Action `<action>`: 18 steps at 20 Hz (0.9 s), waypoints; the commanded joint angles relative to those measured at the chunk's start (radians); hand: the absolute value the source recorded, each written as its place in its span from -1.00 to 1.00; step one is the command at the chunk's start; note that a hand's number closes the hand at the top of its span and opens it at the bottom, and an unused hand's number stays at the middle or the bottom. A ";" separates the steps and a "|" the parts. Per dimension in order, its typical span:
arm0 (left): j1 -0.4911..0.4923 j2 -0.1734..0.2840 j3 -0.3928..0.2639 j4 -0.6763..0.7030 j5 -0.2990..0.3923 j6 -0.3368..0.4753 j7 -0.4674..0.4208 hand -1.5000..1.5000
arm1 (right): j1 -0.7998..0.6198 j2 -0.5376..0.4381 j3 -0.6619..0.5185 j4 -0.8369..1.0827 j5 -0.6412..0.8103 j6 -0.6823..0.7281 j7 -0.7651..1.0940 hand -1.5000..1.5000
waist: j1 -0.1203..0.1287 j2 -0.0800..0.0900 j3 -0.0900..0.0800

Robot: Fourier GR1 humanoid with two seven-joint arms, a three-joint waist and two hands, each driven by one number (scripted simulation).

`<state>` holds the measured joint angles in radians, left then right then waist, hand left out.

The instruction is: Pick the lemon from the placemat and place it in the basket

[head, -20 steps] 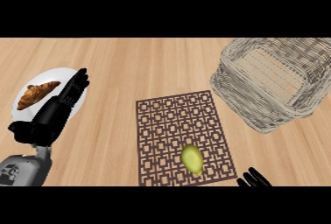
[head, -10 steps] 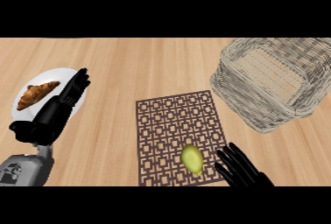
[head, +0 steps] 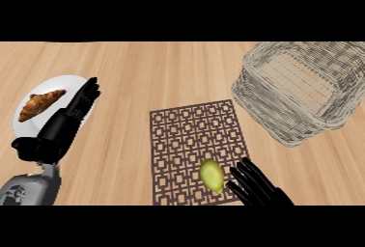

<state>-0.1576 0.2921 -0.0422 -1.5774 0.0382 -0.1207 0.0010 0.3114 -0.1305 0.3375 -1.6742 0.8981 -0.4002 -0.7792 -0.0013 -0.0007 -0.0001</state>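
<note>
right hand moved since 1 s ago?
Yes. The right hand has come up from the view's lower edge alongside the placemat, now beside the lemon, not touching it.

No text, label, brand, number or sign can be read on anything here.

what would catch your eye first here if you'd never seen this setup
Probably the big wicker basket at the upper right, then the dark patterned placemat in the middle with a small yellow lemon near its lower edge. The right hand sits open just beside the lemon, and a croissant lies on a white plate at the left.
</note>
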 commanded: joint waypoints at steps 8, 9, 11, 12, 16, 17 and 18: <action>-0.002 -0.062 0.018 -0.040 -0.069 0.001 0.051 0.00 | 0.011 0.012 0.014 0.016 0.070 -0.046 0.070 -1.00 | -0.001 0.000 0.000; 0.027 -0.067 0.008 -0.006 -0.080 -0.023 -0.020 0.00 | -0.005 0.037 0.031 0.048 0.100 -0.083 0.063 -1.00 | -0.001 0.000 0.000; 0.042 -0.036 0.057 -0.075 -0.034 -0.043 0.046 0.00 | -0.003 0.046 0.029 0.116 0.119 -0.123 0.058 -1.00 | 0.002 0.000 0.000; 0.006 -0.076 0.023 -0.017 -0.090 -0.013 -0.004 0.00 | 0.027 0.047 0.051 0.053 0.151 -0.110 0.103 -1.00 | -0.002 0.000 0.000; 0.043 -0.069 0.039 -0.063 -0.069 -0.047 0.026 0.00 | -0.023 0.069 0.077 0.033 0.229 -0.050 0.187 -1.00 | 0.001 0.000 0.000; 0.010 -0.050 0.070 -0.090 -0.030 -0.066 0.075 0.00 | -0.037 0.110 0.094 0.107 0.248 -0.117 0.171 -1.00 | 0.001 0.000 0.000; -0.052 -0.094 0.031 0.034 -0.092 -0.032 0.014 0.00 | -0.035 0.102 0.091 0.075 0.255 -0.082 0.200 -1.00 | -0.003 0.001 0.000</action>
<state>-0.1605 0.2266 0.0006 -1.6064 -0.0224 -0.1608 0.0294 0.2923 -0.0593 0.4056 -1.6263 1.1061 -0.4821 -0.6296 -0.0044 -0.0056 -0.0081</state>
